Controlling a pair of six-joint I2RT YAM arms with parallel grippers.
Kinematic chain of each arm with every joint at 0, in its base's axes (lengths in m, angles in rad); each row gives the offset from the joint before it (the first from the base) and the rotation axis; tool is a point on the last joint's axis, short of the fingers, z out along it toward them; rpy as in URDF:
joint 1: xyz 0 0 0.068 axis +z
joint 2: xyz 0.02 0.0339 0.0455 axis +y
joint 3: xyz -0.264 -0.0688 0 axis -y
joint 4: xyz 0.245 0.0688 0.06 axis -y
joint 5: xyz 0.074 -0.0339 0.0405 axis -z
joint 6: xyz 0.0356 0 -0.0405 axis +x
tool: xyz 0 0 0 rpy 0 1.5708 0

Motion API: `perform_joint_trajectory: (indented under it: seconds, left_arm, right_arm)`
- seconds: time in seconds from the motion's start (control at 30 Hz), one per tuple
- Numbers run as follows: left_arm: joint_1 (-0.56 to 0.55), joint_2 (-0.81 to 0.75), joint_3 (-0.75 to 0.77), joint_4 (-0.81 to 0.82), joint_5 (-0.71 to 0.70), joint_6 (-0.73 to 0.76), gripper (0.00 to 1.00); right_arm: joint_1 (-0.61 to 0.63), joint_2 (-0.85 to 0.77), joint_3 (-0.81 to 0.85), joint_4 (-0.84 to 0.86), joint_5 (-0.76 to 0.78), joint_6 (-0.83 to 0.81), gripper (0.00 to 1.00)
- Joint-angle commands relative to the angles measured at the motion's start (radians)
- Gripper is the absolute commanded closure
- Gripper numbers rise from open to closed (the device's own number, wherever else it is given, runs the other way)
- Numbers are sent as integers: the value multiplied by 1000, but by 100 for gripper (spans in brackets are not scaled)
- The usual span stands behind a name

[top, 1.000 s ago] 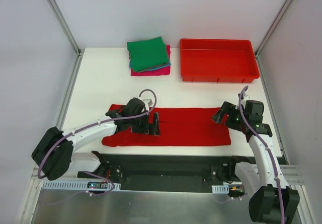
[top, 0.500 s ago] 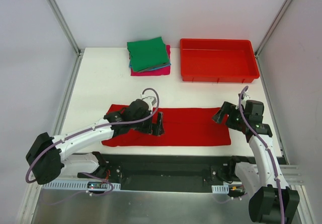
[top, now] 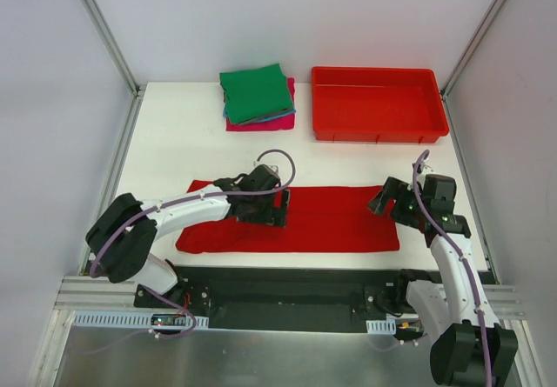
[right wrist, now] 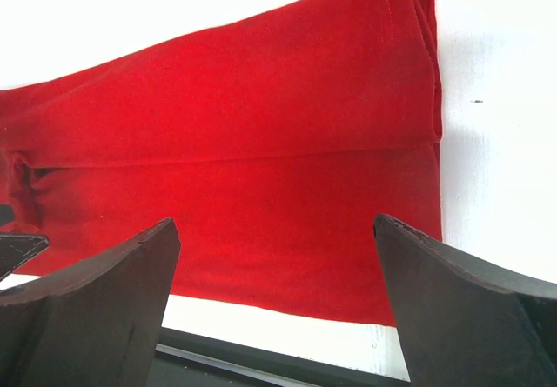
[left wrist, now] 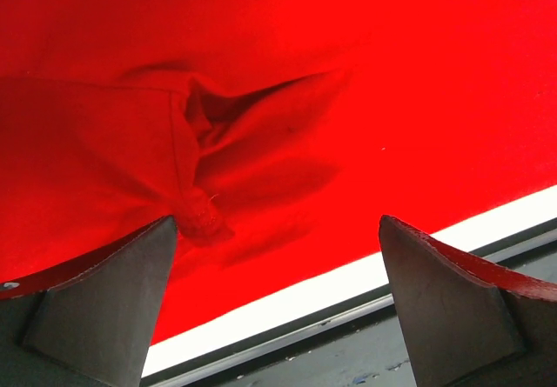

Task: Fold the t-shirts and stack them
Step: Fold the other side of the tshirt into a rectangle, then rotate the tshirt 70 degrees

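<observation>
The large red t-shirt [top: 339, 220] lies folded into a long strip along the near edge of the table. It fills the left wrist view [left wrist: 287, 100], with a puckered wrinkle, and the right wrist view [right wrist: 261, 161]. My left gripper [top: 280, 207] is open and empty over the strip's left-middle. My right gripper [top: 384, 197] is open and empty at the strip's right end. A stack of folded t-shirts stands at the back, green [top: 254, 91] on top, teal-blue and magenta-pink [top: 261, 123] edges showing below.
A red plastic bin [top: 378, 103] stands at the back right, beside the folded stack. The table's near edge and a dark rail [top: 296, 296] run just below the red t-shirt. Grey walls close in both sides.
My left gripper has moved to the right along the red t-shirt, from the left part toward its middle. The right arm has not moved.
</observation>
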Motion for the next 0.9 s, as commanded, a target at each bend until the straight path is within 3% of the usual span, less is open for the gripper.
perform_joint_trajectory:
  seconds: [0.0,0.3,0.57,0.63,0.77,0.87]
  left_arm:
    - [-5,19,46,45,34,-22,1]
    - [-31,44,56,76,90,-30,1]
    - [-29,-229,-30,30,9,19,1]
    - [-25,-289,-53,6,-66,24,1]
    - [59,-337,-84,-49,-166,-25,1]
    - [210,-299,-110,-66,-99,-75,1]
  right_arm:
    - [-1,-12,-7,-3,17,-14,4]
    - [-1,-29,-5,1,12,-14,4]
    - [-1,49,25,8,-40,-14,4]
    - [0,66,38,23,-51,-14,4]
    - [26,132,77,52,6,23,4]
    - [90,209,122,77,50,39,4]
